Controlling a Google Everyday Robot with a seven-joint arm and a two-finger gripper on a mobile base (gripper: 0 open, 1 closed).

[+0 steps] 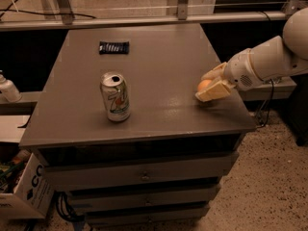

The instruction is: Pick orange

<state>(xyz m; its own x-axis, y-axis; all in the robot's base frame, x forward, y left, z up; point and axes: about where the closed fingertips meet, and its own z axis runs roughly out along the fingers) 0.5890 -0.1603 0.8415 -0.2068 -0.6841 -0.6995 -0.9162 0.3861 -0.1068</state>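
The orange (203, 85) is a small round fruit near the right edge of the grey cabinet top (144, 81). My gripper (212, 83) reaches in from the right on a white arm. Its two pale fingers (215, 92) sit above and below the orange and close on it, so only the fruit's left side shows. The orange is still at the level of the cabinet top.
A white-green soda can (115, 96) stands upright left of centre. A dark wrapped bar (114, 47) lies at the back. A white bottle (7, 89) and a cardboard box (21, 191) are to the left. A metal rail (144, 18) runs behind the cabinet.
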